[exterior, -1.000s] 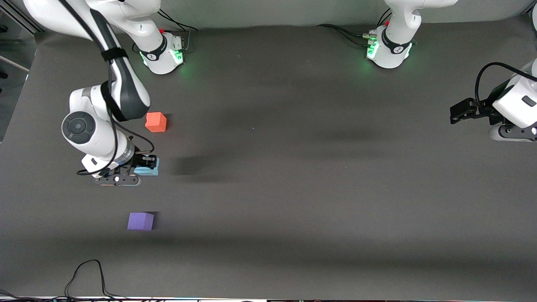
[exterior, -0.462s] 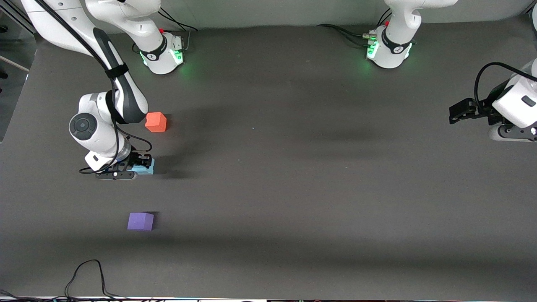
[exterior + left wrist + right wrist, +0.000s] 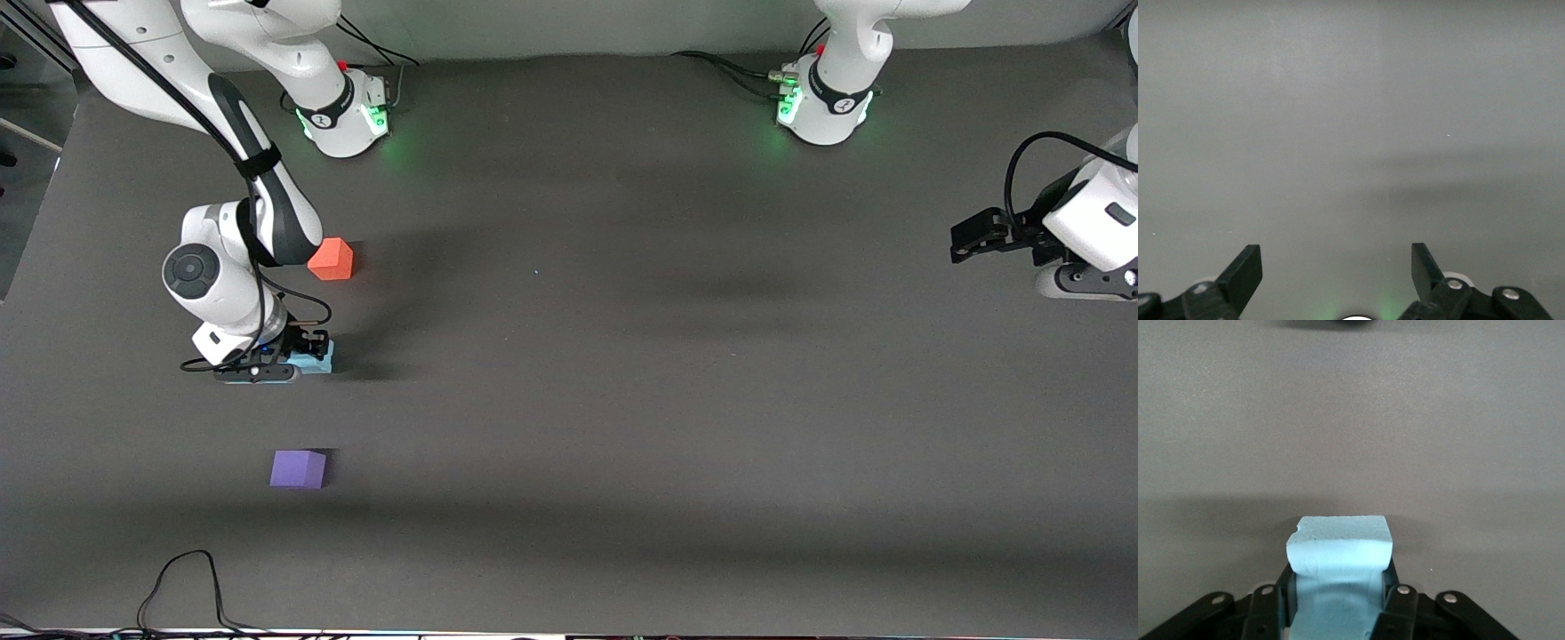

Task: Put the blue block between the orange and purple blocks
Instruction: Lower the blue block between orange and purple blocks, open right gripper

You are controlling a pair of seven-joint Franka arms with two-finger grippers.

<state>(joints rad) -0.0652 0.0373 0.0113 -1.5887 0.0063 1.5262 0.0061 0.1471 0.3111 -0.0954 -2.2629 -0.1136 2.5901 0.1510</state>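
Note:
My right gripper is shut on the light blue block, low at the table between the orange block and the purple block. In the right wrist view the blue block is squeezed between my fingers. The orange block lies farther from the front camera, partly covered by my right arm. The purple block lies nearer to the camera. My left gripper is open and empty at the left arm's end of the table; it shows open in the left wrist view and waits there.
The dark grey table mat bears only the three blocks. A black cable loops at the table edge nearest the camera. The arm bases stand along the edge farthest from the camera.
My right arm has shifted a little and come lower with the blue block in its grip; the block stays between the orange and purple blocks. The left arm has not moved.

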